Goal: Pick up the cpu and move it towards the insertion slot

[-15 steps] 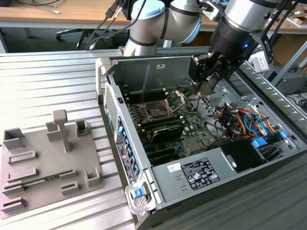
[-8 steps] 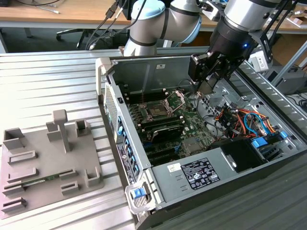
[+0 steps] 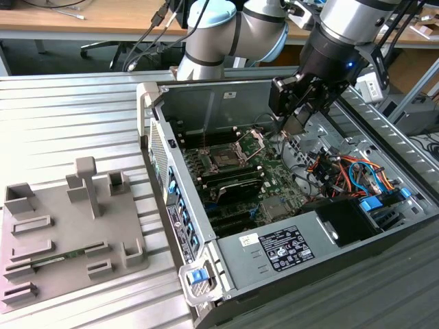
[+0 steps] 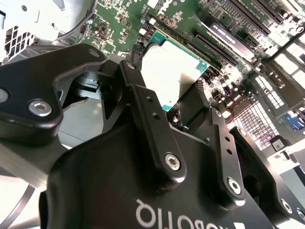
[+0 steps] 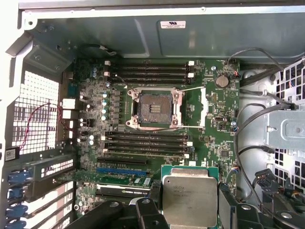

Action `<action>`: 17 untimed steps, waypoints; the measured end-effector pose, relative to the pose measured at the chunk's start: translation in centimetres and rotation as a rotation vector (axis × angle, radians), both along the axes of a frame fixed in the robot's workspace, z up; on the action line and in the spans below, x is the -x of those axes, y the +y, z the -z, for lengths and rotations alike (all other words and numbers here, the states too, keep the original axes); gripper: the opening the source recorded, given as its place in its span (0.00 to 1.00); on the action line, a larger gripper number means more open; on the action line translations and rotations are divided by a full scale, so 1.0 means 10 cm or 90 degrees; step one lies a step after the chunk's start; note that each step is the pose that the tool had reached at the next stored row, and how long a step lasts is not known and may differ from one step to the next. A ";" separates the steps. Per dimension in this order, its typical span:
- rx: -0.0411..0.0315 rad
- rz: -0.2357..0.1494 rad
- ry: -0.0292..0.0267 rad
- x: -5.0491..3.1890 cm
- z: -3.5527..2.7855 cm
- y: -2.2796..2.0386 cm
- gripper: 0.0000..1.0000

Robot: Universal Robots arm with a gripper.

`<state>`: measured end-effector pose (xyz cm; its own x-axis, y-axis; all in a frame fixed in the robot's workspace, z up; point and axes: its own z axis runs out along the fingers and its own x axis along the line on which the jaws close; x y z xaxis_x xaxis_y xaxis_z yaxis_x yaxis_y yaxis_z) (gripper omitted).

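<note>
We see the gripper (image 4: 177, 98) jaws holding the cpu (image 5: 189, 198) above the motherboard (image 5: 214, 138), apart from the open insertion slot (image 5: 153, 109)

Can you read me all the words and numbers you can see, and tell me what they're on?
Little here can be quoted.
Black and white label on the silver box in the computer case: too small to read.
White sticker on the case wall: too small to read.
Top of the cpu, held by the gripper: faint print, too blurred.
White letters on the gripper's body: part of "ROBOTIQ", upside down and cut off.
</note>
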<state>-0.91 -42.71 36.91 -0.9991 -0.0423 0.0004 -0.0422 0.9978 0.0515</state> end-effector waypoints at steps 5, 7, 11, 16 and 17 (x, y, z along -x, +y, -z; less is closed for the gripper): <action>0.0000 0.000 0.0000 0.000 0.003 0.017 0.55; 0.0000 0.000 0.0000 0.000 0.003 0.024 0.55; -0.0001 0.000 0.0000 0.000 0.006 0.039 0.55; 0.0000 0.000 0.0000 0.000 0.010 0.051 0.55; 0.0000 0.000 0.0000 0.000 0.012 0.056 0.55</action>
<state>-0.90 -42.15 36.79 -0.9991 -0.0423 0.0004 -0.0422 0.9978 0.0515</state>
